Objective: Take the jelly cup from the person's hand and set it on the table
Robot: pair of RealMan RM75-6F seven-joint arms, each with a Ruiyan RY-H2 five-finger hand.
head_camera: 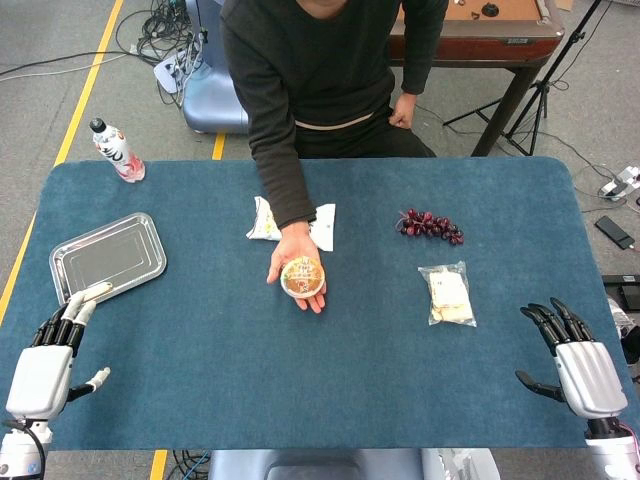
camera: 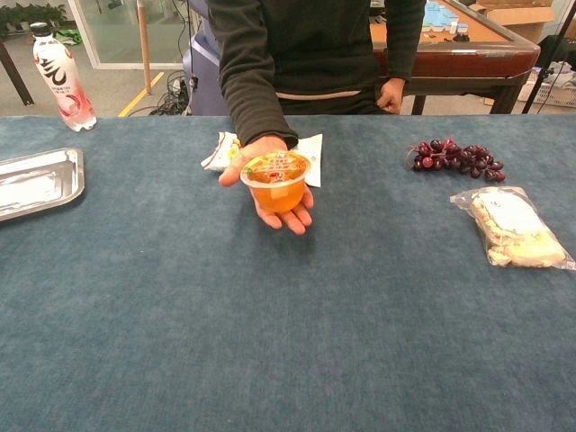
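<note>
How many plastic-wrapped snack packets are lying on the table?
2. One white packet lies behind the person's hand; one clear packet lies below the grapes. Others could be hidden.

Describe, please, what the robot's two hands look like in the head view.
The left hand has a pale grey, boxy palm shell, dark finger bases and light fingertips; a black cable loops at its wrist. The right hand has the same pale grey shell, but its slender, segmented fingers are black throughout.

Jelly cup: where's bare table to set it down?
Bare cloth in front of the jelly cup, between the left hand and right hand. Crowded further back: tray, white packet, grapes, bagged snack.
</note>
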